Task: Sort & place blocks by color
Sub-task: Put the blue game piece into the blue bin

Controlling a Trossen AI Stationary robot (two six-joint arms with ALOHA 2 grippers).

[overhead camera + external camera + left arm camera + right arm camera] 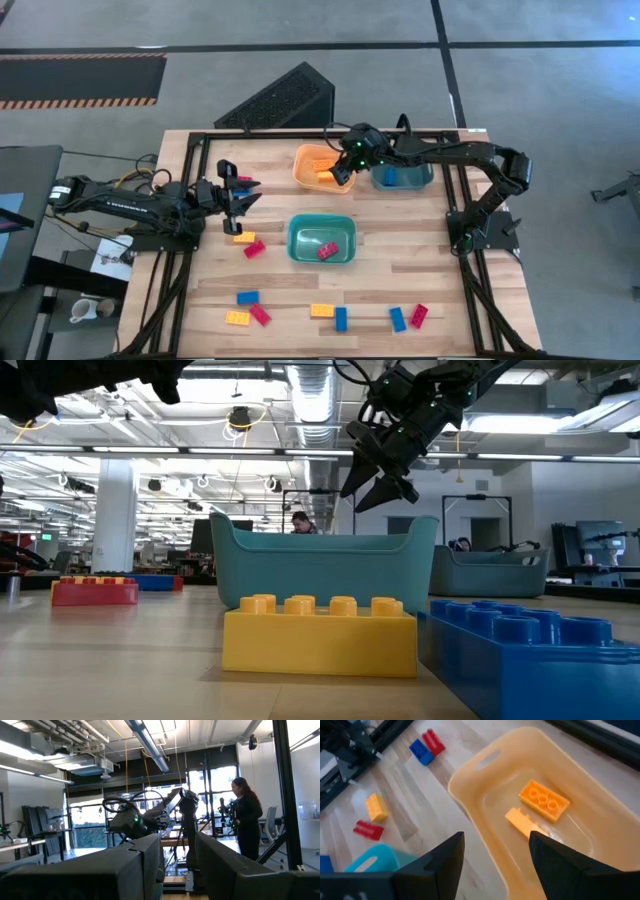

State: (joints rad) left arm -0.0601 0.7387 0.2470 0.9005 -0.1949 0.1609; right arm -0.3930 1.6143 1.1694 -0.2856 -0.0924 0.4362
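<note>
A wooden table [420,260] seen from above holds three bins and scattered toy blocks. The right gripper [343,170] hovers over the orange bin [305,160] at the table's far side, its fingers [440,865] spread apart and empty; two orange blocks [544,800] lie inside the bin below it. Just beside the orange bin sits a blue bin [415,178]. Nearer the middle, a teal bin [300,240] contains one red block [327,251]. The left gripper [243,200] hangs above the table's left part, its fingers partly apart with nothing visibly between them. Near it lie a yellow block [244,238] and a red block [254,249]. Red, yellow and blue blocks [340,318] lie spread along the near edge. A person [246,815] stands in the room beyond.
</note>
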